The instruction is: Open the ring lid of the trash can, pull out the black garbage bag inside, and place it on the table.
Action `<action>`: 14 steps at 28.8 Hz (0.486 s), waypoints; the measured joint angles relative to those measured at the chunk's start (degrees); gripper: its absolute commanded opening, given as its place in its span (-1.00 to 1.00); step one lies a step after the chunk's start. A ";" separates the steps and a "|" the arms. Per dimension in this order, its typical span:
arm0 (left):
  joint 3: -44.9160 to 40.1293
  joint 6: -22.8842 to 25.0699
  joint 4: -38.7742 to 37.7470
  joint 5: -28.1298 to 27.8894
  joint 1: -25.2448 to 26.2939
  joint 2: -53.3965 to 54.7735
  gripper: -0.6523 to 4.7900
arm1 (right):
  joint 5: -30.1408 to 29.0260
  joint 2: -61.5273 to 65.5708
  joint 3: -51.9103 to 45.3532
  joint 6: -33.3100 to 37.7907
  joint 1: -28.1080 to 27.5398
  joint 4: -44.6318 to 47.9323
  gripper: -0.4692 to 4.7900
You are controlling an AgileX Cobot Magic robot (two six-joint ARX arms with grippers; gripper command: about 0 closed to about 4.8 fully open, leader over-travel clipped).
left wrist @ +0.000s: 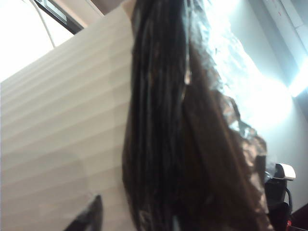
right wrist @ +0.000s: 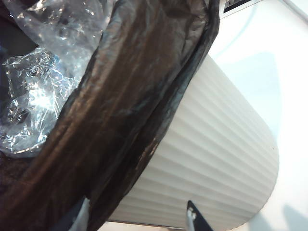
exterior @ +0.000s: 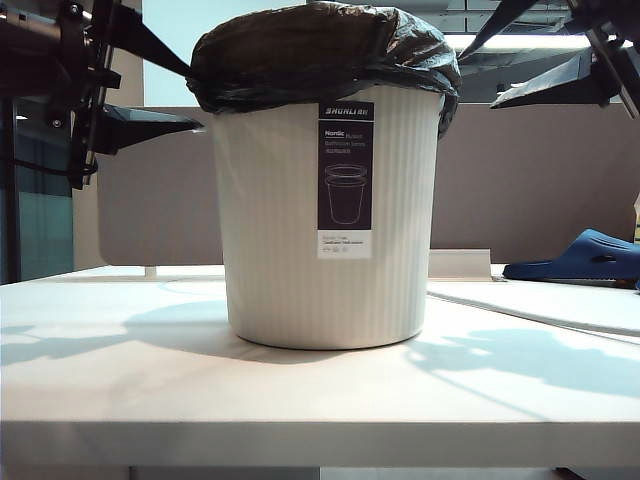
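Grey-brown partition panels (exterior: pixel 540 180) close off the back of a white table (exterior: pixel 300 400), and the cream trash can (exterior: pixel 300 230) stands upright near its middle with the black garbage bag (exterior: pixel 320 55) folded out over its rim; no pink ring lid shows in any of the 3 views, so it is either hidden under the film or already off. The left gripper (exterior: pixel 190 98) sits at the can's top edge on the exterior view's left, one finger at the bag's overhang and the other just below it against the ribbed wall, the 2 visibly apart; whether they have actually caught the film I cannot tell. The right gripper (exterior: pixel 475 75) hangs spread and empty just off the opposite side of the rim, its lower finger (right wrist: pixel 195 219) beside the ribbed wall and the bag's folded collar directly ahead of it. As I judge it, the step is taking hold of the collar at both sides. To do it well, each gripper should pinch only the doubled film just ahead of its tips, not the can's wall (thin film tears and slips easily), and the right one needs to advance until the collar lies between its fingers. Lifting should be even on both sides, or the light can may tip or ride up with the bag.
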 measured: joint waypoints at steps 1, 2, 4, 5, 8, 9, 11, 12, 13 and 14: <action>0.00 -0.02 -0.09 -0.20 0.00 0.00 -0.23 | 0.00 0.00 0.00 0.00 -0.02 0.00 0.15; 0.00 0.00 -0.28 -0.39 -0.02 0.00 -0.24 | 0.00 0.00 0.00 0.00 -0.02 0.00 0.15; 0.00 0.13 -0.83 -0.57 0.00 0.00 -0.24 | 0.00 0.00 0.00 0.00 0.00 0.00 0.15; 0.00 0.33 -0.98 -0.63 0.00 0.00 -0.24 | 0.00 0.00 0.00 0.00 -0.02 0.00 0.15; 0.00 0.70 -1.09 -0.83 0.00 0.00 -0.43 | 0.00 0.02 0.00 0.00 -0.02 0.00 0.15; 0.00 0.83 -1.09 -0.85 -0.02 0.00 -0.50 | 0.00 0.00 0.00 0.00 -0.02 0.00 0.15; 0.00 0.90 -1.09 -0.85 -0.02 0.00 -0.58 | 0.00 0.00 0.00 0.00 -0.02 0.00 0.15; 0.00 0.87 -1.11 -0.92 0.00 0.00 -0.58 | 0.00 0.00 0.00 0.00 -0.02 0.00 0.15; 0.00 0.87 -1.14 -0.96 -0.02 0.00 -0.58 | 0.00 0.00 0.00 0.00 -0.02 0.00 0.15; 0.00 0.90 -1.14 -1.03 -0.02 0.00 -0.59 | 0.00 0.00 0.00 0.00 -0.02 0.00 0.15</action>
